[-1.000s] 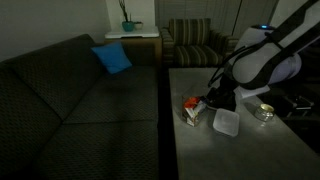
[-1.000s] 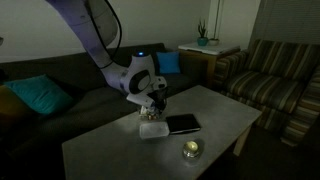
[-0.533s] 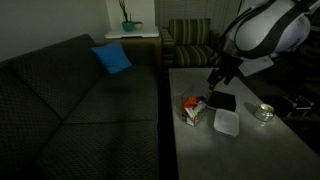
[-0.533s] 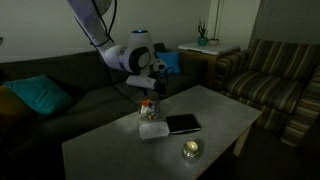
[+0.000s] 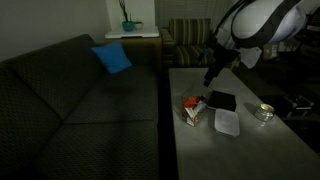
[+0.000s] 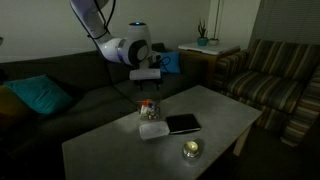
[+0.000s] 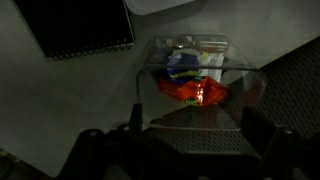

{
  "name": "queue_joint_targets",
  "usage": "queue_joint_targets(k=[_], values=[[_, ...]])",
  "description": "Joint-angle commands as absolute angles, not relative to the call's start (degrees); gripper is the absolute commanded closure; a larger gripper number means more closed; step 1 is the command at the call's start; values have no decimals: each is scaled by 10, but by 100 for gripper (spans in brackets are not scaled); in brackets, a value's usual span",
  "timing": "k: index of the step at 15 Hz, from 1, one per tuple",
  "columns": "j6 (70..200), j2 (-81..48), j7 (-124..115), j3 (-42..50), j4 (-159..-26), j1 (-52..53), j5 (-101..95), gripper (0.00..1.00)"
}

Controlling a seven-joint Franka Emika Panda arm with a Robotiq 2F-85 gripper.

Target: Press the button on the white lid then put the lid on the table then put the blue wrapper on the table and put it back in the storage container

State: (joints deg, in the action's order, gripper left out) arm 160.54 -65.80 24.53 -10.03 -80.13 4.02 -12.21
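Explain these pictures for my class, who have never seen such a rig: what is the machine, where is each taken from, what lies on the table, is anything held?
The white machine is a robot arm with two jaws at its tip. Two pictures come from cameras standing in the room; the third from a camera on the wrist, looking down past the jaws. On the table lie a white lid, a clear storage container with orange-red and blue contents, a flat black object and a round dish. The jaws hang open above the table, holding nothing.
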Motion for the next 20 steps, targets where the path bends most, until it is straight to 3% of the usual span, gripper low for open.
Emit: queue_joint_targets(k=[1, 14, 20], values=[[1594, -705, 298, -119, -735, 27, -134, 0], [1480, -829, 395, -197, -546, 29, -86, 0], [1398, -848, 391, -181, -496, 52, -54, 0]])
